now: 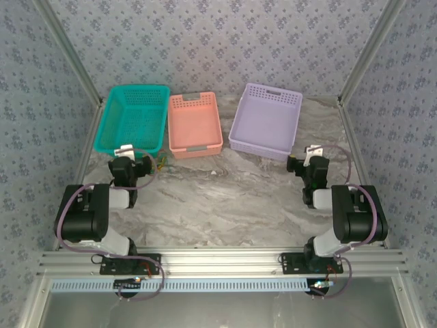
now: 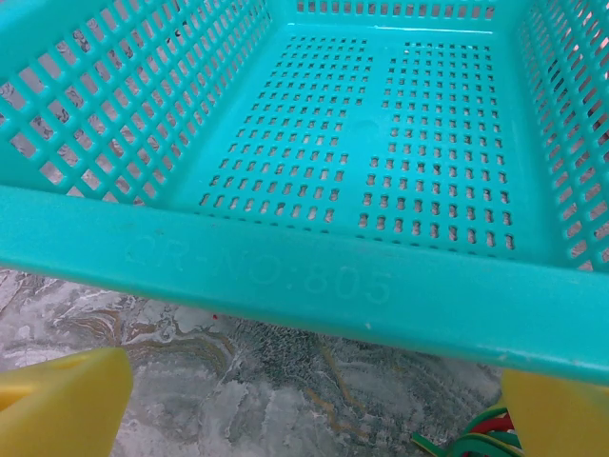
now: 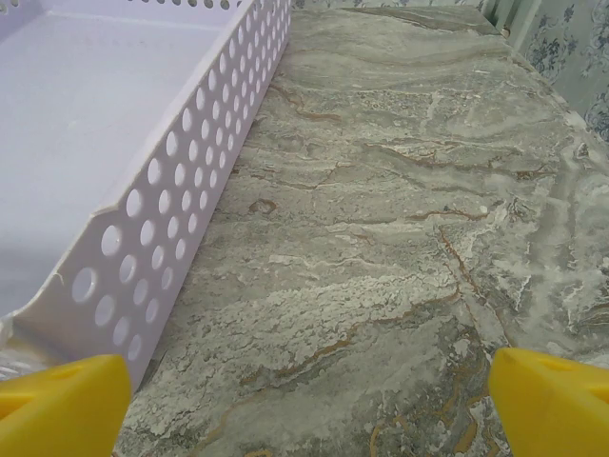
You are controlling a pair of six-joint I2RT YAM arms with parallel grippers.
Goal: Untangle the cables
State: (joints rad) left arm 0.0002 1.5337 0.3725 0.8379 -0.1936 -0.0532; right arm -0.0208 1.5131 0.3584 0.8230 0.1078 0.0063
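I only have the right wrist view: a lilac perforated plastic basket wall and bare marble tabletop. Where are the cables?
Observer: A small bundle of thin green and yellow cables lies on the marbled table, just outside the near right corner of the teal plastic lattice basket.
Operator: Which arm is closer to it?
Observer: The left gripper. In the left wrist view the bundle sits beside the yellow finger at that picture's right edge.
Operator: Is it gripping any of them?
Observer: No. Its jaws stand wide apart, with only tabletop between them.
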